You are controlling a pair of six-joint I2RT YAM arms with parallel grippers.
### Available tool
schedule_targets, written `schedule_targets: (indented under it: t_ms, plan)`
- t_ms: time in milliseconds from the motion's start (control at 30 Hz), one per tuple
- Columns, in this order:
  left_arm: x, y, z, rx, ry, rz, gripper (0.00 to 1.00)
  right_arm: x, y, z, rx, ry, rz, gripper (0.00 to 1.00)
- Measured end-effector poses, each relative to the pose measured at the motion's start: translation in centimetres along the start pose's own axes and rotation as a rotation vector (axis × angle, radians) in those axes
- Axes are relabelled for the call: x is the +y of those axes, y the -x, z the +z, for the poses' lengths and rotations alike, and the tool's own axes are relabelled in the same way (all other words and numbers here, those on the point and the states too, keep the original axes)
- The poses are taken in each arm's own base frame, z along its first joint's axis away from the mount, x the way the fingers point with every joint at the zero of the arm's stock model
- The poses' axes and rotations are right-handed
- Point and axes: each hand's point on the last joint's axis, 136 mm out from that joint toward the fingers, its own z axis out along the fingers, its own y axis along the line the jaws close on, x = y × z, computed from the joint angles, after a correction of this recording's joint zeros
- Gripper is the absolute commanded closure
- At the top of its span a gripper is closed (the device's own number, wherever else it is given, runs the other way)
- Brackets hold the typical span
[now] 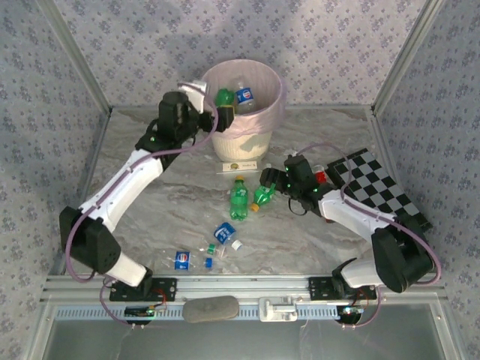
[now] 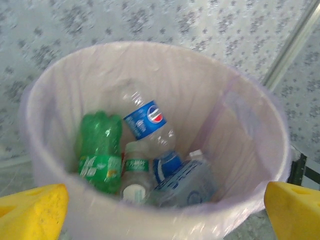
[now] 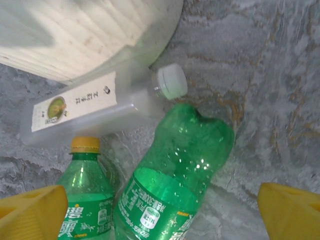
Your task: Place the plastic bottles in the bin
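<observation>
Over the bin (image 1: 279, 96), the left end effector (image 2: 165, 210) hangs open and empty above dropped bottles (image 2: 146, 121). Just in front of the bin, the right end effector (image 3: 162, 210) is open above a green bottle (image 3: 175, 165). It should close squarely across the body, clear of the yellow-capped neighbour (image 3: 87, 200).

My right wrist feed cuts the tilted green bottle (image 3: 175, 170) and the capped green bottle (image 3: 87, 200) off at the bottom edge, the bin (image 3: 90, 35) at the top. From above, my right arm (image 1: 352, 214) hides most of a red thing (image 1: 322, 177). The blue bits (image 1: 208, 262) up front are bottle labels and a cap. Inside the bin, the clear bottles (image 2: 185, 185) blur together.
</observation>
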Motion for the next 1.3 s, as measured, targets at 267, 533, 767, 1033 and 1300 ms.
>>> schedule_targets:
  t_ms: [267, 533, 767, 1033, 1300]
  plan:
    - [5.0, -9.8, -2.2, 0.068, 0.191, -0.155, 0.00, -0.9, -1.6, 2.1, 0.048, -0.034, 0.066, 0.01]
    - [7.5, -17.0, -3.6, 0.154, 0.295, -0.297, 0.00, -1.3, -2.8, 4.1, 0.095, -0.057, 0.105, 0.01]
    - [8.8, -20.7, -4.4, 0.191, 0.358, -0.400, 0.00, -0.7, -3.0, 5.7, 0.113, -0.050, 0.124, 0.04]
    - [8.8, -20.2, -4.3, 0.159, 0.359, -0.439, 0.00, -0.9, -3.8, 6.5, 0.124, -0.066, 0.142, 0.08]
    - [8.8, -20.2, -4.3, 0.158, 0.360, -0.447, 0.00, -1.5, -3.8, 6.7, 0.113, -0.094, 0.166, 0.27]
